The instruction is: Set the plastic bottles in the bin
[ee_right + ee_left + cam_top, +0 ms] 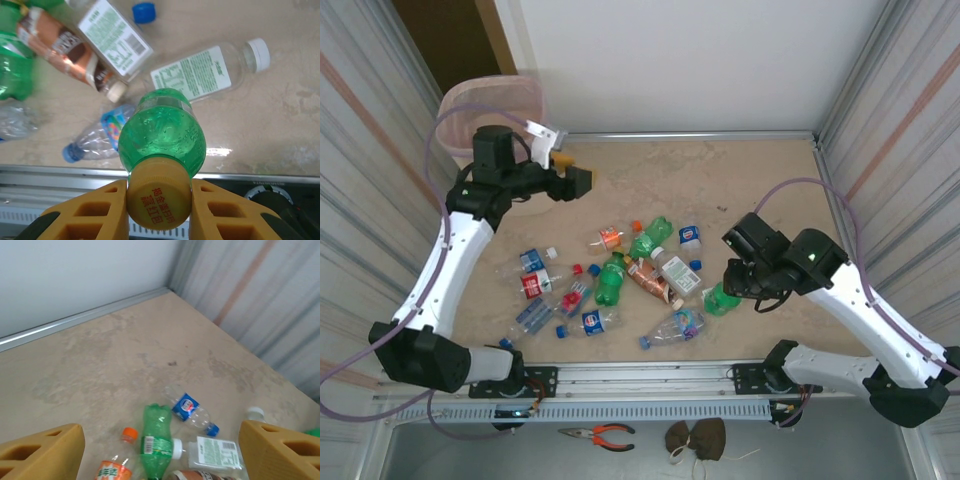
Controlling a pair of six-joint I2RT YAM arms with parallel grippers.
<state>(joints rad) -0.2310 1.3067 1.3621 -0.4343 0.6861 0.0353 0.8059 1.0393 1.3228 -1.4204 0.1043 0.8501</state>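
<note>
Plastic bottles (620, 280) lay scattered on their sides across the desk (750, 180), well apart from the pink bin (485, 100) at the far left corner; its inside seemed too washed out to read. The right gripper (159, 200) pinched a green bottle (162, 135) at its orange cap (159, 197). The left gripper (578, 178) hung spread near the bin.

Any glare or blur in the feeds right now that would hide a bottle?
Top view: even light, soft shadows, though the pink bin looks washed out. Left wrist view: table sharp, yellow fingers slightly soft at the corners. Right wrist view: green bottle in the right hand is crisp; one glare streak on the table beside it.
</note>
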